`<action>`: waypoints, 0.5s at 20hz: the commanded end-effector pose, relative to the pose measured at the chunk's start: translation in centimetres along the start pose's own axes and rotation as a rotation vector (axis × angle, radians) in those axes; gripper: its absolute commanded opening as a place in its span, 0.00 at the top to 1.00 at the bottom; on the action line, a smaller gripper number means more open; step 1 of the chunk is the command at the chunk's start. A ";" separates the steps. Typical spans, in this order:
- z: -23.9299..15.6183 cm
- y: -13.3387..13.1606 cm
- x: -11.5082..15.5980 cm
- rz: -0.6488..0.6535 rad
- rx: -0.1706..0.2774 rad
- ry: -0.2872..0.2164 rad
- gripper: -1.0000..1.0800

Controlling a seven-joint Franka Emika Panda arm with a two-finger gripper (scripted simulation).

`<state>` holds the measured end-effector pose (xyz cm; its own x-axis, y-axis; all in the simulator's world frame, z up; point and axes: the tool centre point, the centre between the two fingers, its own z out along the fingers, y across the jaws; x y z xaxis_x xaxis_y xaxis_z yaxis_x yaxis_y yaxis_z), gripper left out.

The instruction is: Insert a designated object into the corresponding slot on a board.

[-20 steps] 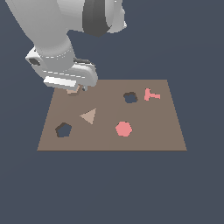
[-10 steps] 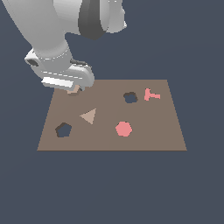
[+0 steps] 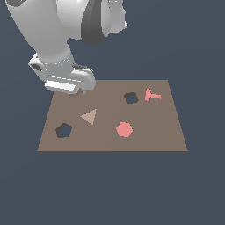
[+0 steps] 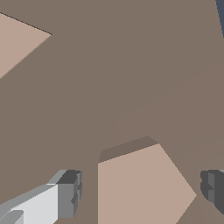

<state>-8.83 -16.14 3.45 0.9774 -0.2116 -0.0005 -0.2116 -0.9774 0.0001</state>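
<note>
Straddling tan pentagon w/ parted gripper; brown board.

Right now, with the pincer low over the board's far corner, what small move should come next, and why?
Probably close the pincer: the wrist view shows the flat tan pentagon block lying between its open fingers on the brown rectangular board, apparently ungrasped. The dark pentagon-shaped slot sits empty.

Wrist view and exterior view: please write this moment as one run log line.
phase: pre-grasp | hand: open, straddling pentagon block | block: flat on board, ungrasped | pentagon slot: empty
</note>
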 end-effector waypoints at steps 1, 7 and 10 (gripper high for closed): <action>0.4 0.0 0.0 -0.001 0.000 0.000 0.04; 0.5 0.0 0.0 -0.001 0.000 0.000 1.00; 0.5 0.0 0.0 -0.001 0.000 0.000 1.00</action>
<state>-8.80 -16.09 3.07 0.9775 -0.2108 0.0007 -0.2108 -0.9775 -0.0002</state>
